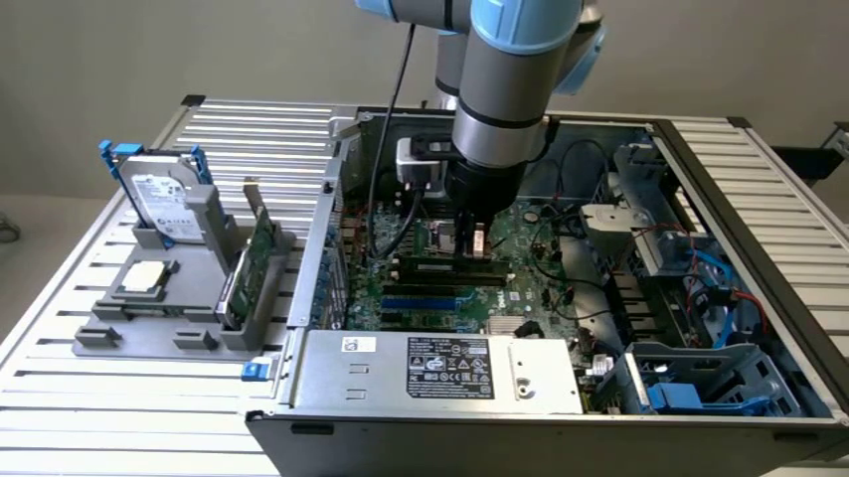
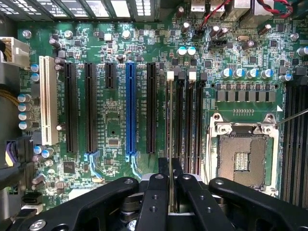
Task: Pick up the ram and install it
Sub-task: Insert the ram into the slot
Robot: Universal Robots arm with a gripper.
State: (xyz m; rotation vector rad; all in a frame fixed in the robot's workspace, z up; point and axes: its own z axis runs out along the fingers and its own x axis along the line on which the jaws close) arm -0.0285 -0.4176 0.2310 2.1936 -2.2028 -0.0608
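Note:
My gripper (image 1: pixel 474 237) reaches down inside the open computer case (image 1: pixel 743 229), just above the motherboard (image 1: pixel 438 298). In the wrist view its black fingers (image 2: pixel 155 192) are shut on the ram (image 2: pixel 171 120). The ram shows edge-on as a thin, long strip, and it runs along the first of the black memory slots (image 2: pixel 185 125), in line with that slot's white latch (image 2: pixel 170 75). Whether its lower edge touches the slot cannot be told.
An empty CPU socket (image 2: pixel 243 156) lies beside the memory slots, and black, blue (image 2: pixel 130 108) and white (image 2: pixel 48 101) expansion slots lie on the other side. Outside the case, at the exterior view's left, a grey fixture holds a blue-handled hard drive (image 1: pixel 166 204) and a green expansion card (image 1: pixel 253 263).

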